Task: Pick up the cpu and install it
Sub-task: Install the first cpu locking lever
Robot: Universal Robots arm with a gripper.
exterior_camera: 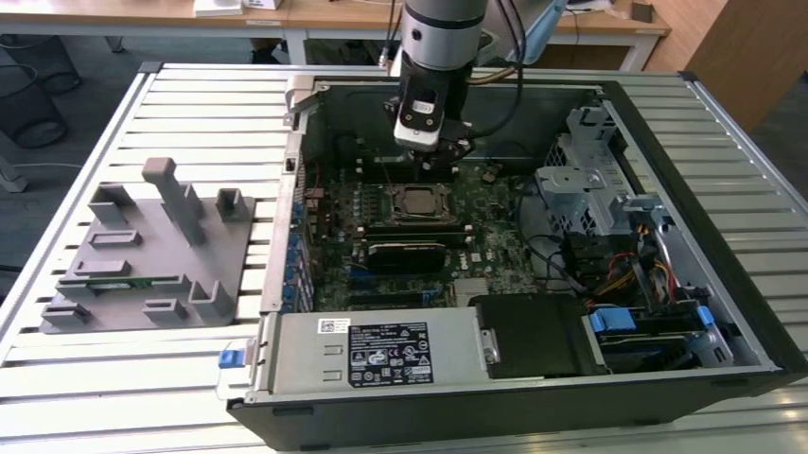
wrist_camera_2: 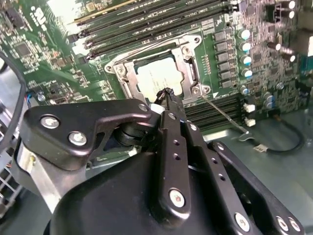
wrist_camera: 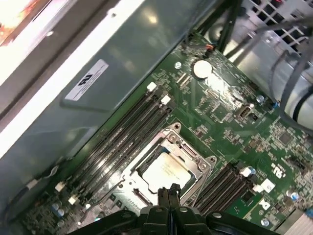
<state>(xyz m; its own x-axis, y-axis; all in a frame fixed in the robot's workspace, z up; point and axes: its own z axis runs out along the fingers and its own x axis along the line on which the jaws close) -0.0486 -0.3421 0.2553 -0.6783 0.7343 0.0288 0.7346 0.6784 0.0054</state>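
Bright daylight, glare streaking case wall, soft shadows inside

My arm is a silver-grey tube ending in a black wrist, black cables trailing alongside. The gripper is matte black, its rounded links pinned with bright silver screws.

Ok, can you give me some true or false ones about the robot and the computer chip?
1. The silver-grey square cpu lies in its metal socket on the green motherboard. True.
2. The black gripper has its fingers wide open. False: they are shut together.
3. The fingers hold the cpu. False: they hold nothing; it lies in the socket.
4. A grey plastic rack sits outside the black computer case, on the exterior view's left. True.
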